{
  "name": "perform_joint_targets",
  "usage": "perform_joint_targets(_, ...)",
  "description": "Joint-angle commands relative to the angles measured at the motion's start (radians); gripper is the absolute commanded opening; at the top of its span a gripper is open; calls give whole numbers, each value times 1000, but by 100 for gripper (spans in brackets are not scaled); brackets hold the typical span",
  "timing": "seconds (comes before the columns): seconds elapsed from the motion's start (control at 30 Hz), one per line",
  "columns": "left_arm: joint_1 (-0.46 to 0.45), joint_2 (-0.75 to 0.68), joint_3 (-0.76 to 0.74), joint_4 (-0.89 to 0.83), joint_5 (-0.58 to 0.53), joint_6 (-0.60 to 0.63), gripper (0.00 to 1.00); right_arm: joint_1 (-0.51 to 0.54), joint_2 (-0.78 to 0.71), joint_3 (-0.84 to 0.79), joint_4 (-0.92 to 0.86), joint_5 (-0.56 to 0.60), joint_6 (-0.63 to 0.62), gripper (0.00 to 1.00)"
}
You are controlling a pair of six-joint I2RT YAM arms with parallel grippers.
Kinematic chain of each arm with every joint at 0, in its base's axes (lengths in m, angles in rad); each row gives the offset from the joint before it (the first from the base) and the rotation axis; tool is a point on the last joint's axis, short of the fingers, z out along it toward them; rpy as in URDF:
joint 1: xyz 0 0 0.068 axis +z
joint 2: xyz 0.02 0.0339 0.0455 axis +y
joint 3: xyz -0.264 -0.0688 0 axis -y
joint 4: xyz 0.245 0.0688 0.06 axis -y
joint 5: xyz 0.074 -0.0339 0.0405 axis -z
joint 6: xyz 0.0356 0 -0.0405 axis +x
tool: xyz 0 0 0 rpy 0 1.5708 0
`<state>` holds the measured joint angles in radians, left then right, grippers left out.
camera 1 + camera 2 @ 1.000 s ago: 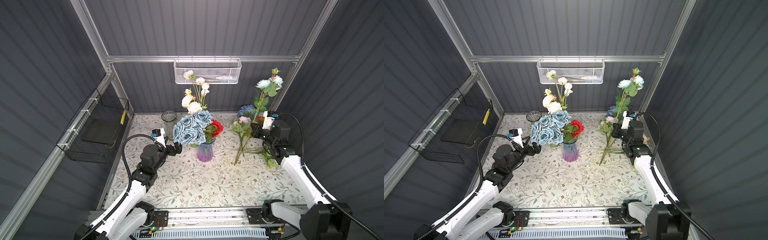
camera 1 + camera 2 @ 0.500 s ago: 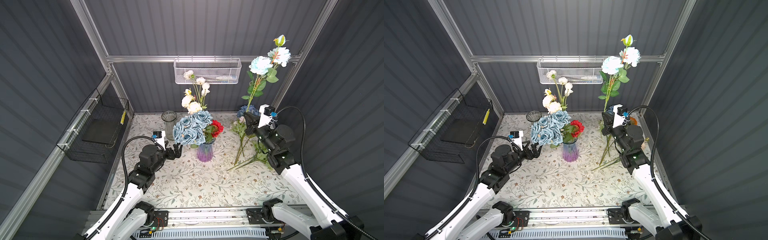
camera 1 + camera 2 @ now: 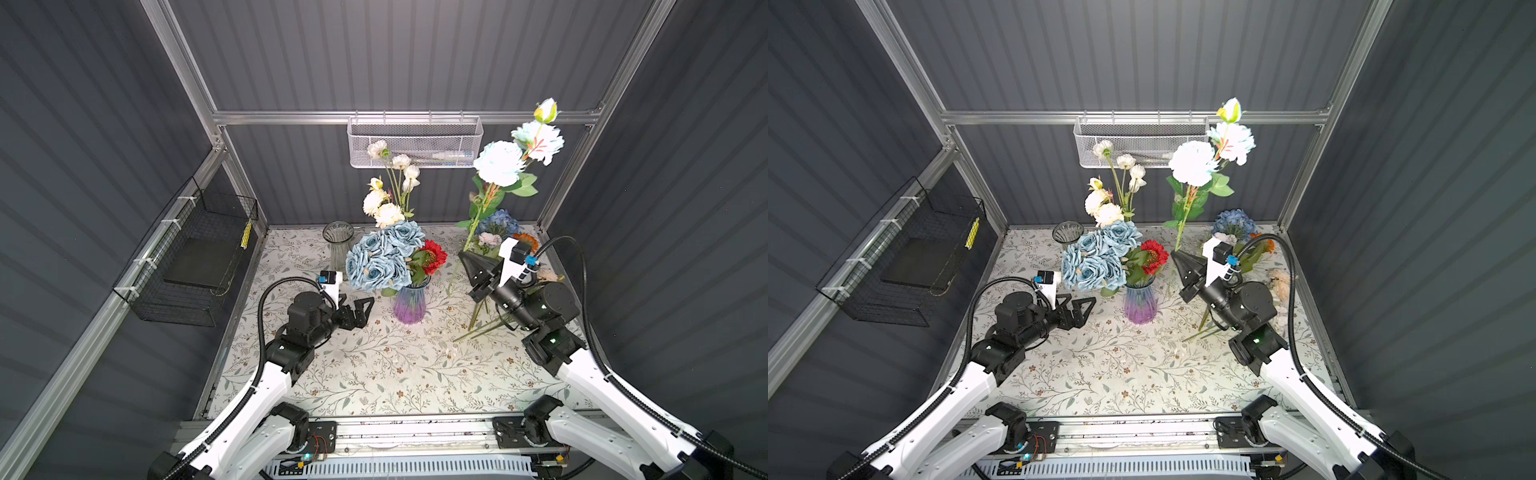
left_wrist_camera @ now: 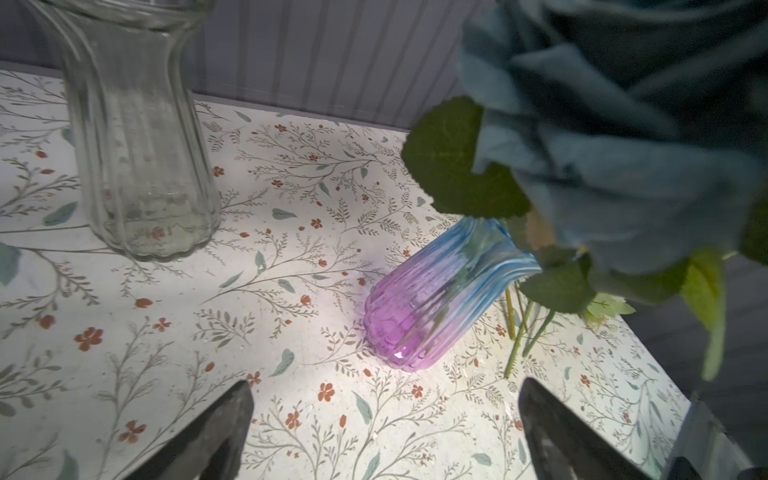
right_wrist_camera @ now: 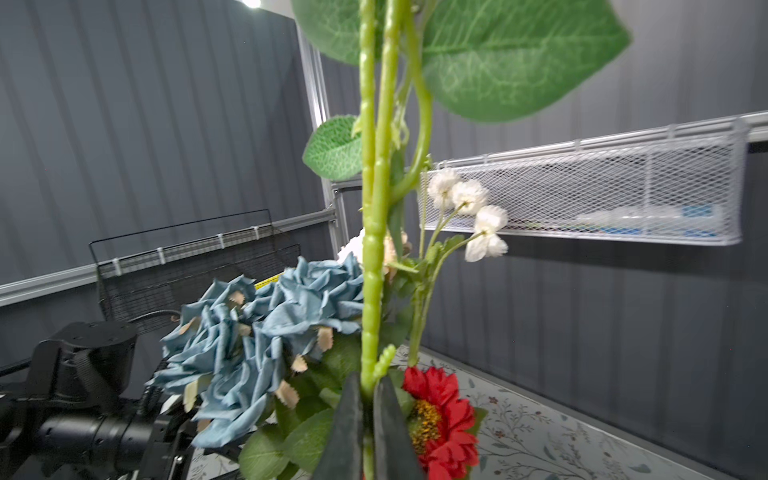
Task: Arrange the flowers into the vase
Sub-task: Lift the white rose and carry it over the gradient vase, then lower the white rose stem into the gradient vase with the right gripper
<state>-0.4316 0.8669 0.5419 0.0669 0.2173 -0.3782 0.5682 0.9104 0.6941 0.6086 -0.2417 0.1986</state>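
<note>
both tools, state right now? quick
Left tool: open, holding nothing.
Right tool: closed on the pale aqua flower stem.

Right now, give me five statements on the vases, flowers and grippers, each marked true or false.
1. The right gripper is shut on the stem of the aqua-white flower. True.
2. The clear vase holds the blue roses. False: it is empty, and the roses stand in the purple vase.
3. The left gripper is open and empty. True.
4. The purple vase lies on its side. False: it stands upright.
5. Every flower is in a vase. False: a blue hydrangea and others lie on the tablecloth.
</note>
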Motion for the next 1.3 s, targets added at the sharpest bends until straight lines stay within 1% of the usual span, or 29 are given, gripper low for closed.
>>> perform_joint_targets(0.0, -13, 6, -37, 174, 68, -84, 99, 60, 31, -10, 191, -3, -7, 0)
perform_joint_targets(0.13, -52, 34, -30, 237, 54, -108, 99, 103, 114, -15, 345, -11, -59, 0)
perform_joint_targets(0.27, -77, 76, -1, 290, 50, -108, 99, 107, 203, -1, 503, -26, -78, 0)
perform_joint_targets(0.37, -80, 118, 17, 339, 59, -111, 99, 107, 273, 12, 576, -28, -79, 0)
perform_joint_targets(0.5, -81, 155, 37, 383, 55, -107, 99, 108, 301, 10, 596, -25, -71, 0)
perform_joint_targets(0.77, -81, 245, 67, 464, 42, -102, 100, 111, 312, -47, 598, 17, -131, 0)
perform_joint_targets(0.9, -81, 275, 82, 485, 32, -104, 99, 110, 323, -78, 601, 28, -132, 0)
perform_joint_targets(1.27, -81, 290, 90, 475, -4, -96, 99, 110, 382, -184, 631, 73, -83, 0)
